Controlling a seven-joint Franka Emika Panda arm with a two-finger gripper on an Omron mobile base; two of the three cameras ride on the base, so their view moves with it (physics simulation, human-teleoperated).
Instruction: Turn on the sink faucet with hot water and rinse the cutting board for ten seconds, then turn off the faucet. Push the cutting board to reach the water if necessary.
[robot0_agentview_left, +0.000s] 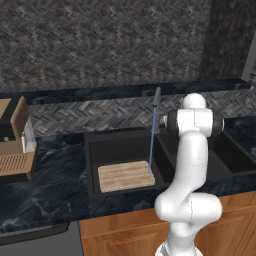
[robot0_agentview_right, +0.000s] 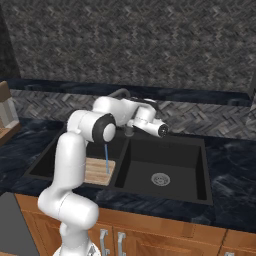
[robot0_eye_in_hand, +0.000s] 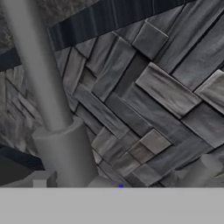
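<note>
The sink faucet (robot0_agentview_left: 156, 107) stands behind the divider of the black sink (robot0_agentview_left: 90, 165), and its tube (robot0_eye_in_hand: 35, 70) rises close on the left of the hand view. Water (robot0_agentview_left: 151, 145) falls from it as a thin blue stream. The stream lands on the right edge of the cutting board (robot0_agentview_left: 125, 176), which lies flat in the left basin (robot0_agentview_right: 97, 172). My gripper (robot0_agentview_right: 135, 121) hovers just right of the faucet, low near its base, pointing at the tiled backsplash. It is open and I see nothing in its jaws. My arm hides it in the left base view.
A brown-and-tan appliance (robot0_agentview_left: 15, 145) sits on the dark marble counter left of the sink. The right basin has a round silver drain (robot0_agentview_right: 160, 178). A dark ledge (robot0_agentview_left: 125, 91) runs along the backsplash behind the faucet. Wooden cabinets (robot0_agentview_right: 165, 230) lie below.
</note>
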